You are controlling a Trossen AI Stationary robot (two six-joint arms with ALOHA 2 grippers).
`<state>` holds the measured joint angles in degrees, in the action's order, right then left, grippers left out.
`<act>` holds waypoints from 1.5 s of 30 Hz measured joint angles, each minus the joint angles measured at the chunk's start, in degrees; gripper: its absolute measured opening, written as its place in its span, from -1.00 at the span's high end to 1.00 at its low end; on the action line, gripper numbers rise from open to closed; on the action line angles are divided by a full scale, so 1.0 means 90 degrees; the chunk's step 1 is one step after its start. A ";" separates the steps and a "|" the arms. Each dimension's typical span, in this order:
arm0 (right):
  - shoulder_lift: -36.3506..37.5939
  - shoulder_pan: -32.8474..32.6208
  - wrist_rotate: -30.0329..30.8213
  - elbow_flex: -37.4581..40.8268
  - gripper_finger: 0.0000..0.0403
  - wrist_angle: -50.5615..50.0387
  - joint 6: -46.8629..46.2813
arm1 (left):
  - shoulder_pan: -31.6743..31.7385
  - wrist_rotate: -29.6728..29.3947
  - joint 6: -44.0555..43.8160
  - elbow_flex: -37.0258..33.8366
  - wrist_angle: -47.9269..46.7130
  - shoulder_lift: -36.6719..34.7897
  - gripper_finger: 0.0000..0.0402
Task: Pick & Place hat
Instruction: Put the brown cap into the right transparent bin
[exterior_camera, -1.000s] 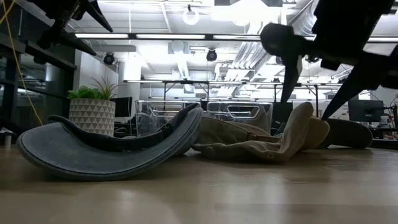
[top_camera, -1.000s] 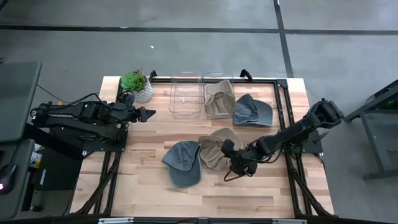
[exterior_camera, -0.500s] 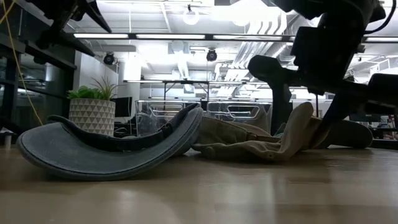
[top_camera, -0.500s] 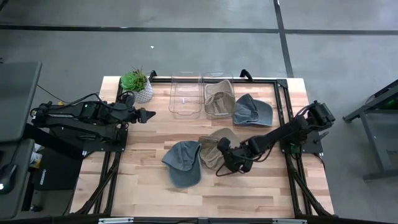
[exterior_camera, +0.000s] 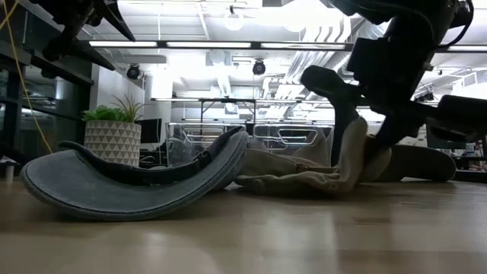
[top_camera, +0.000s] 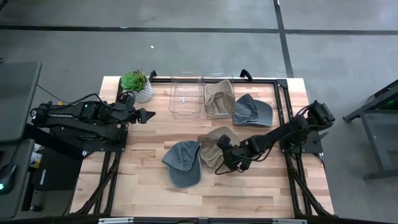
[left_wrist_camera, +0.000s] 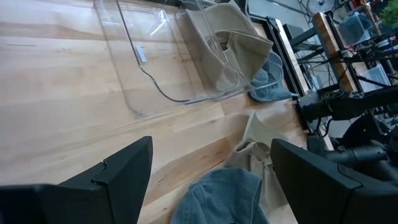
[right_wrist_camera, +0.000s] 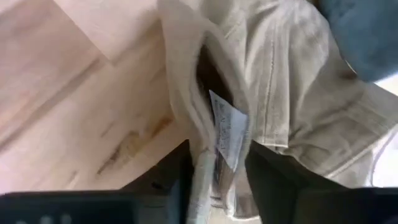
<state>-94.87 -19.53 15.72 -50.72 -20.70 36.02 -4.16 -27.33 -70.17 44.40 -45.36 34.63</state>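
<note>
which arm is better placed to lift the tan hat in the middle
Right: the right gripper already straddles the tan hat's edge, while the left gripper waits far off near the plant.

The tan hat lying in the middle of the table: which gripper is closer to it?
The right gripper: its fingers straddle the tan hat's edge. The left gripper hovers far off, beside the potted plant.

My right gripper (top_camera: pixel 222 157) has its two fingers either side of the edge of a crumpled beige cloth hat (top_camera: pixel 213 147) lying mid-table, its inner white label (right_wrist_camera: pixel 227 134) showing. Touching it is a blue-grey denim cap (top_camera: pixel 183 161), lying upturned. Another blue-grey cap (top_camera: pixel 252 111) lies beside a clear plastic bin (top_camera: pixel 219 109) holding a second beige hat (top_camera: pixel 218 96)
</note>
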 joint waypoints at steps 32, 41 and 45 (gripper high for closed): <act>0.1124 -0.0600 0.1405 -0.0760 0.95 -0.1335 -0.0319 | 0.0001 0.0287 -0.0070 0.0000 0.0197 0.0000 -0.53; 0.1127 -0.0610 0.1941 -0.1768 0.95 -0.1884 0.0660 | 0.0000 0.0903 0.0244 0.0000 0.0979 0.0263 -0.53; 0.1127 -0.0576 0.2010 -0.2060 0.95 -0.2012 0.0917 | 0.0002 0.1162 0.0305 0.0000 0.1360 0.0537 -0.53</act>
<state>-84.73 -24.71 33.82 -69.26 -38.81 44.28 -4.15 -16.87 -67.43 44.40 -33.13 39.47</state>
